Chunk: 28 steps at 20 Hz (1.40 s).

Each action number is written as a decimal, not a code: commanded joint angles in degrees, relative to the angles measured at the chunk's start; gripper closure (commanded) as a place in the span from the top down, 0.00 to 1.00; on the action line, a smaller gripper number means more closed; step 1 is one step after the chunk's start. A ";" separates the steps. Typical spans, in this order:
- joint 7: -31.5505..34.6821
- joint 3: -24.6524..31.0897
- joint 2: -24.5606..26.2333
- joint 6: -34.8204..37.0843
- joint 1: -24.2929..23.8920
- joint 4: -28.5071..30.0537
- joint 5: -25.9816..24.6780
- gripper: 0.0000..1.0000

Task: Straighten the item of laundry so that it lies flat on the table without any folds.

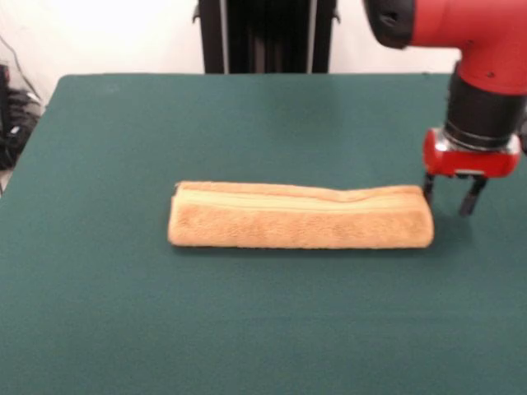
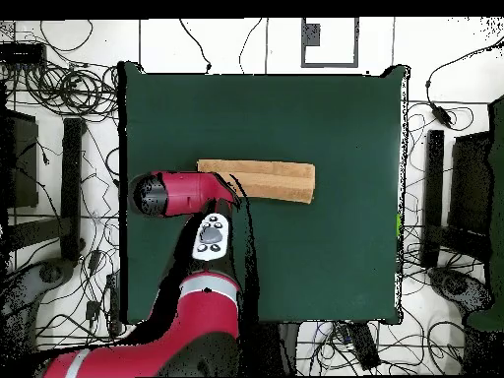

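Observation:
The orange-tan towel (image 1: 300, 218) lies folded into a long, thick strip across the middle of the dark green table (image 1: 247, 115), with a paler woven band along its far edge. My gripper (image 1: 448, 206) hangs just past the strip's right end, open and empty, fingertips close to the table. One finger stands right beside the towel's far right corner; I cannot tell if it touches. In the overhead view the towel (image 2: 271, 180) lies on the table (image 2: 295, 108), and the arm's wrist (image 2: 182, 192) covers its left end and hides the gripper.
The black pedestal (image 1: 265, 37) stands behind the table's far edge. Tangled cables (image 2: 59, 89) and dark equipment (image 2: 463, 197) lie on the floor round the table. The arm's red body (image 2: 202, 315) reaches in over the table's edge on the robot's side.

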 commanded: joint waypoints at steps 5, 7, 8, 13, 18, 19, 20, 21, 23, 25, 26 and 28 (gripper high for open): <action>-4.00 4.46 -10.23 0.20 -9.05 16.87 -9.59 1.00; -4.79 5.03 -12.24 1.45 -10.37 18.13 -10.98 1.00; -4.96 5.27 -13.03 2.30 -10.80 18.43 -11.60 1.00; -4.93 6.87 -14.64 3.75 -12.86 18.98 -14.29 1.00; -6.39 8.34 -15.14 6.85 -14.68 18.42 -16.72 1.00; -7.15 9.20 -14.97 7.26 -15.50 18.11 -17.15 1.00; -7.54 9.79 -14.95 7.74 -16.07 18.07 -17.31 1.00; -7.52 10.49 -14.68 7.78 -16.62 17.84 -17.27 1.00; -6.70 10.87 -14.29 7.71 -16.78 17.55 -17.55 1.00; -4.96 11.49 -13.96 6.62 -17.01 17.87 -17.33 1.00; -2.97 11.69 -13.91 5.23 -16.88 18.57 -16.78 1.00; -0.94 13.62 -13.86 4.84 -17.84 20.49 -14.73 1.00</action>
